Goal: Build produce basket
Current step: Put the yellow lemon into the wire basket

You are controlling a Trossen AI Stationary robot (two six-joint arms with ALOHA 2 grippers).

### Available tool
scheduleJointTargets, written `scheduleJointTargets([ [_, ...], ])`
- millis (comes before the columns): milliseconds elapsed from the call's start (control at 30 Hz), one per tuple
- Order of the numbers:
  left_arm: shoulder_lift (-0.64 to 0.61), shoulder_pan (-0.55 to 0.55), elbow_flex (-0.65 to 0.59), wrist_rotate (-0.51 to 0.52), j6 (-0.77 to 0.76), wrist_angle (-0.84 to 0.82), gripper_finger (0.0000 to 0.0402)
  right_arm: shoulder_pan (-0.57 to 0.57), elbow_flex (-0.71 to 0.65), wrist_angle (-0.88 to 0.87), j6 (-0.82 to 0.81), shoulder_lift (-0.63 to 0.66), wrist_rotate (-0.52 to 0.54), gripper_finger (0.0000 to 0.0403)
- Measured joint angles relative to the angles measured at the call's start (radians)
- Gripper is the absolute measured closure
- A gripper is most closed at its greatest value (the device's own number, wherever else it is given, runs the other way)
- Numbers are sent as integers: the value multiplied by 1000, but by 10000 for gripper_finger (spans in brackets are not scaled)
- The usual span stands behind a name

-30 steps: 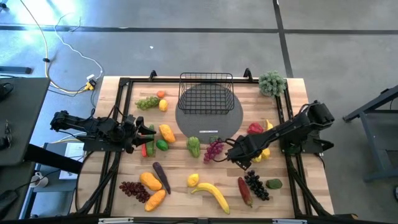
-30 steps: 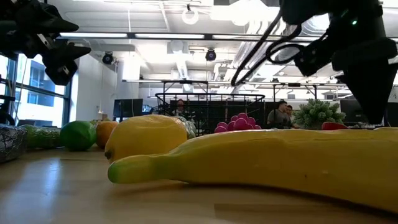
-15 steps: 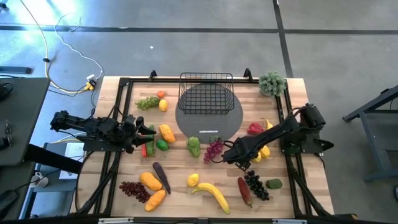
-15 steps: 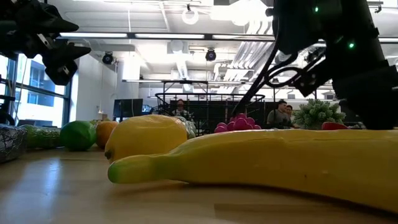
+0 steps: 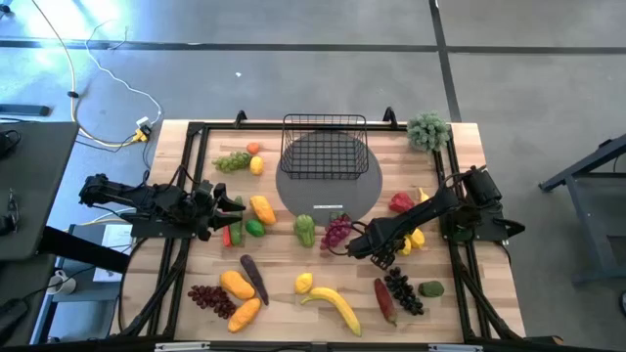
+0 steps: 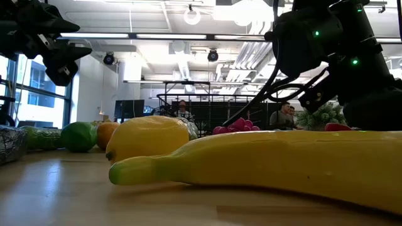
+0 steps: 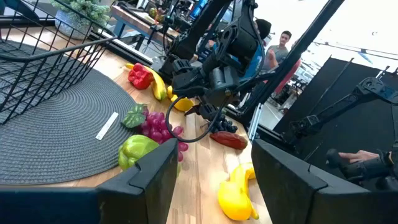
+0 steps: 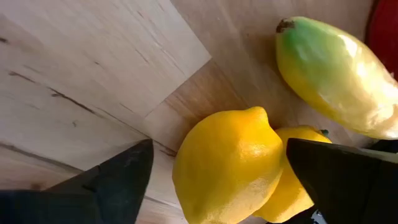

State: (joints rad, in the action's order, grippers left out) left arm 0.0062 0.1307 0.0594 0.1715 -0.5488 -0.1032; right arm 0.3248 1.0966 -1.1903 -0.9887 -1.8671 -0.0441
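Observation:
The black wire basket stands on a round grey mat at the table's far middle. Toy produce lies scattered around it. My right gripper is open and points down over a pair of lemons at the table's right. Its fingers stand on either side of the upper lemon, with a narrow gap on both sides. A second lemon lies against the first. My left gripper is open and waits level above the table's left side, pointing toward the right arm.
A yellow-green fruit and a red pepper lie just beyond the lemons. Purple grapes and a green pepper sit near the mat's edge. Dark grapes, a banana and an eggplant lie toward the near edge.
My right arm has folded in and my right gripper has come down toward the lemons, moving a little toward the table's left. In the low view the arm now sits lower over the table. No produce has moved.

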Motion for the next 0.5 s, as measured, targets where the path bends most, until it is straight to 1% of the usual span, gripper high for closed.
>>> scheduleJointTargets([
  [267,0,0,0,0,-1,0,208,0,0,4,-10,-1,1,140],
  [500,0,0,0,0,-1,0,208,0,0,3,-16,-1,6,194],
])
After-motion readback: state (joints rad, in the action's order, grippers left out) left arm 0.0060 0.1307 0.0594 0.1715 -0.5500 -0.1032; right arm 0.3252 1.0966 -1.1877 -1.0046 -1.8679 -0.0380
